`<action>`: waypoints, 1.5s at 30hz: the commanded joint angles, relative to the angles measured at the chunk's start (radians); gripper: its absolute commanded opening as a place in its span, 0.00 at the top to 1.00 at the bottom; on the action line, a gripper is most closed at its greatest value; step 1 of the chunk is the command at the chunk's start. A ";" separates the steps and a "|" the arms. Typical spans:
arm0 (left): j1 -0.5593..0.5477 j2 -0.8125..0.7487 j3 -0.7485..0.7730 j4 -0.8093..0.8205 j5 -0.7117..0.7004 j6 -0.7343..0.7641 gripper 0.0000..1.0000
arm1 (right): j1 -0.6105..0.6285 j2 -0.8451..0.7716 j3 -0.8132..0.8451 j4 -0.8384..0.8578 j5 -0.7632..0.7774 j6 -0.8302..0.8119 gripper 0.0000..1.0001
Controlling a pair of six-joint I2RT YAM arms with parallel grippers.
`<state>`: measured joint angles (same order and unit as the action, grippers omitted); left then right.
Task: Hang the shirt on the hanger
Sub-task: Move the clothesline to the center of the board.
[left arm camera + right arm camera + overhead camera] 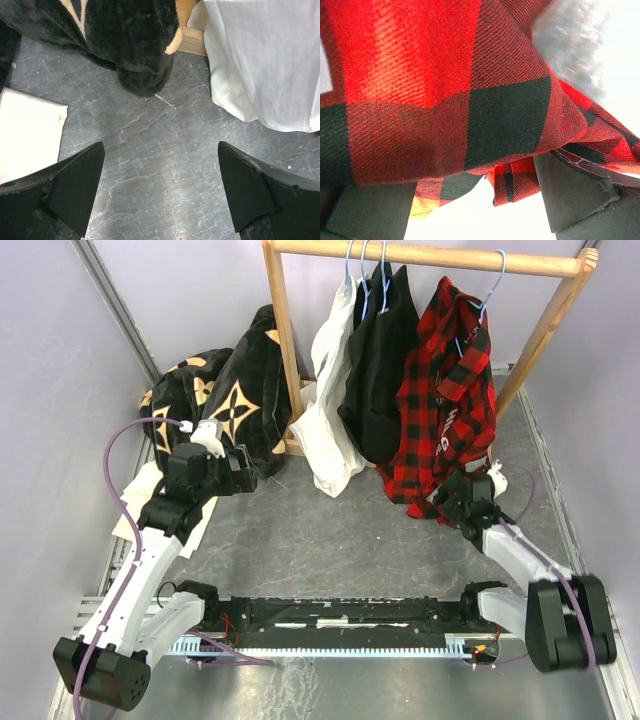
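The red-and-black plaid shirt [445,400] hangs from a light-blue wire hanger [490,285] on the right end of the wooden rail, its hem reaching the floor. My right gripper [452,495] is at the shirt's lower hem. In the right wrist view the shirt [445,90] drapes over the right gripper [475,200], whose jaws stand wide apart around a loose fold. My left gripper [245,470] is open and empty, well above the grey floor; the left wrist view shows it [160,185] with only floor between the fingers.
The wooden rail [430,255] also carries a white shirt [330,410] and a black garment [385,360]. Black fabric with tan flowers [225,380] is heaped at the back left. A cream sheet [140,500] lies under the left arm.
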<state>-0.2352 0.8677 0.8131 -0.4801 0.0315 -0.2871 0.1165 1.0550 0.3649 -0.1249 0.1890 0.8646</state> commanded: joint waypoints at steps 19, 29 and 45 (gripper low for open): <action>0.000 -0.118 0.022 -0.078 -0.025 -0.029 0.00 | 0.003 0.518 0.468 0.464 -0.295 0.064 0.04; -0.001 -0.142 0.032 -0.104 -0.042 -0.023 0.00 | 0.003 0.616 0.669 0.553 -0.306 0.086 0.03; 0.000 -0.151 0.030 -0.103 -0.041 -0.022 0.00 | 0.003 0.670 0.841 0.387 -0.144 -0.094 0.30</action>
<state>-0.2352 0.7277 0.8131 -0.5976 -0.0010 -0.2878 0.1158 1.6836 1.1221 0.2577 -0.0341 0.8673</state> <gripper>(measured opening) 0.997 0.729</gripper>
